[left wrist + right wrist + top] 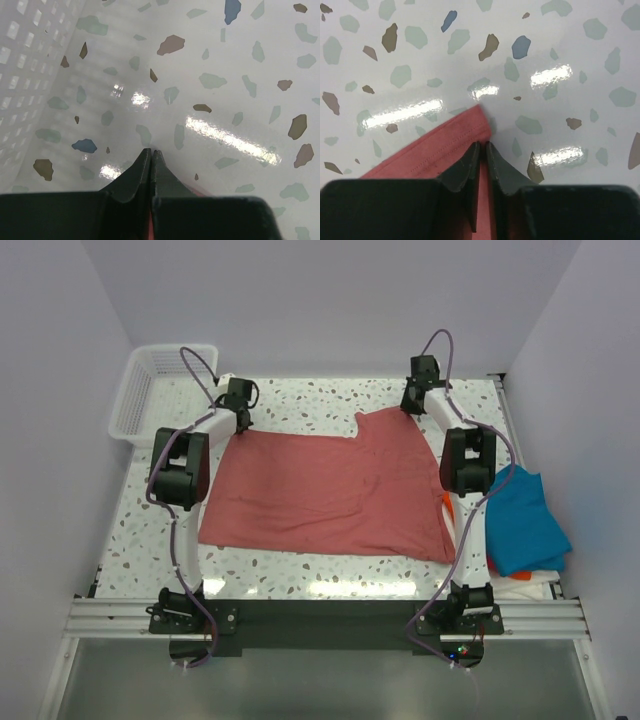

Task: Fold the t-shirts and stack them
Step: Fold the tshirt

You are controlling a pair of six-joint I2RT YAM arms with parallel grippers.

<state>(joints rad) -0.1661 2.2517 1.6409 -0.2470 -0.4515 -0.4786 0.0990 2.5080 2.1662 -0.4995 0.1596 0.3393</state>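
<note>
The salmon-red t-shirt [320,490] lies spread flat on the terrazzo table. My left gripper [240,420] is at its far left corner. In the left wrist view the left gripper [151,150] is shut, with only a sliver of red cloth [201,191] showing beside and between the fingers. My right gripper [408,403] is at the shirt's far right corner. In the right wrist view the right gripper [481,144] is closing on the hemmed corner [430,150]. The teal-blue t-shirt [520,520] lies bunched at the right edge, over a bit of the bright orange one [517,578].
The white mesh basket [150,390] stands at the far left corner of the table, and its wall [15,60] is close to the left gripper. White walls enclose the table on three sides. The arm bases sit on the near rail.
</note>
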